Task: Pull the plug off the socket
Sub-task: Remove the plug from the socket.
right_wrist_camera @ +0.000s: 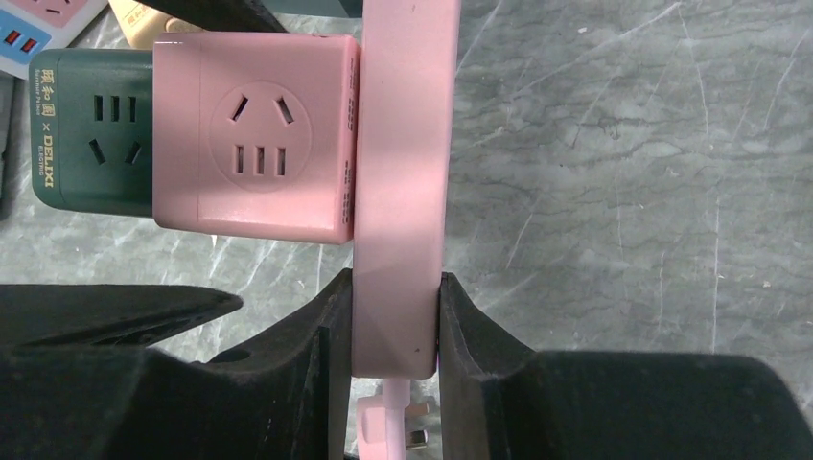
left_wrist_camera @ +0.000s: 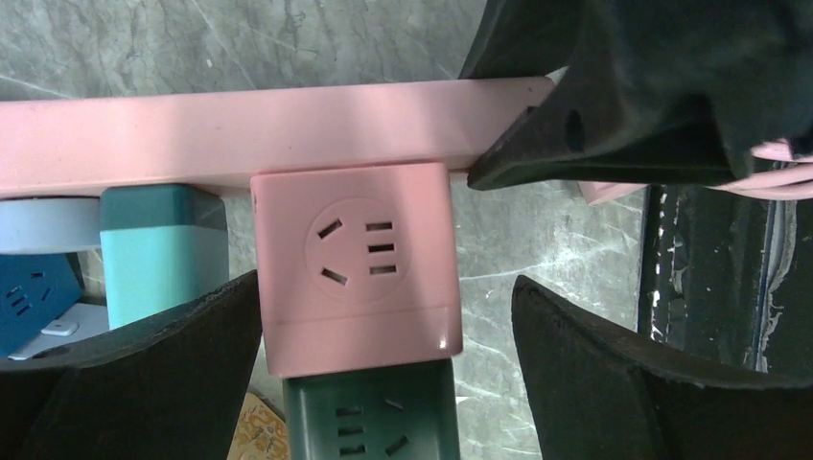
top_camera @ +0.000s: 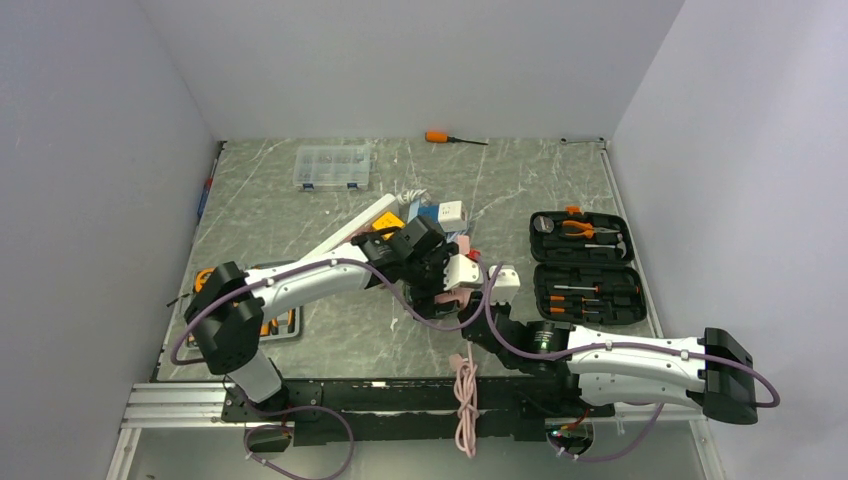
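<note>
Hold is advised on the flat sides of the stiff, light plug (left_wrist_camera: 357,268), straddled by the wide-open empty left hand (left_wrist_camera: 385,321) near the middle of the table (top_camera: 330,348), its socket strip (right_wrist_camera: 403,192) clamped by the right hand (right_wrist_camera: 395,302).

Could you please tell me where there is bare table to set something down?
Bare table lies between the screwdriver and the tool case, and in front of the clear box. The middle, around the power strips, is crowded.
</note>
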Robot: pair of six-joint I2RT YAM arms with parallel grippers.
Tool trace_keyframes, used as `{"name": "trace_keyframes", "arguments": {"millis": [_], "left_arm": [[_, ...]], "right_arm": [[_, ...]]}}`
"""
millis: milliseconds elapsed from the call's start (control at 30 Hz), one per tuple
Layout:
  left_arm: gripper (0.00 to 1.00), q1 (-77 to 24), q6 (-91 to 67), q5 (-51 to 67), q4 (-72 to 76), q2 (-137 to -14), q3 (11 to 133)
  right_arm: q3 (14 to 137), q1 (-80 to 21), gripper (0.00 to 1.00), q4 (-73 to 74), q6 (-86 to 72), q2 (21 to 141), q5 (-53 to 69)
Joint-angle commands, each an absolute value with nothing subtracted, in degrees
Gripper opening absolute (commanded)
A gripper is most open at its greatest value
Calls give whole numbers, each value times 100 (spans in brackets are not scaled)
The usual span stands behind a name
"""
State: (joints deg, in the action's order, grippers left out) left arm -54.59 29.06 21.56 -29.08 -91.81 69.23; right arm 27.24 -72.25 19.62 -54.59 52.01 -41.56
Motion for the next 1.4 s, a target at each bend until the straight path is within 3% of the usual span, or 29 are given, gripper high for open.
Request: {"name": "trace_keyframes", "arguments": {"millis": [0, 200, 300, 533, 633, 1133, 1367], "left_arm": [[98, -5506, 2831, 2135, -2836, -9439, 7318], [88, -5570, 2804, 1721, -2747, -9647, 7445], [76, -5572, 2869, 1474, -2727, -9621, 7451], [29, -5572, 3206, 1180, -3035, -9404, 7352], [0, -5573, 3354, 1246, -3469, -9476, 7528], [0, -5272, 4124, 1060, -3946, -8789, 6989], [0, -4901, 4494, 1292, -4486, -8697, 7140]], "right_arm": [[2997, -7286, 0, 585, -5342, 4979, -4107], [3008, -7284, 0, 567, -5273, 4962, -4044], [2932, -7287, 0, 642, -5365, 4925, -4026], [2503, -7181, 0, 1067, -5712, 4726, -3943], [2346, -7043, 0, 1301, -5852, 4682, -3852], [2364, -6695, 0, 2888, -6551, 4786, -3791], [2657, -6687, 0, 3416, -6713, 5454, -3871]]}}
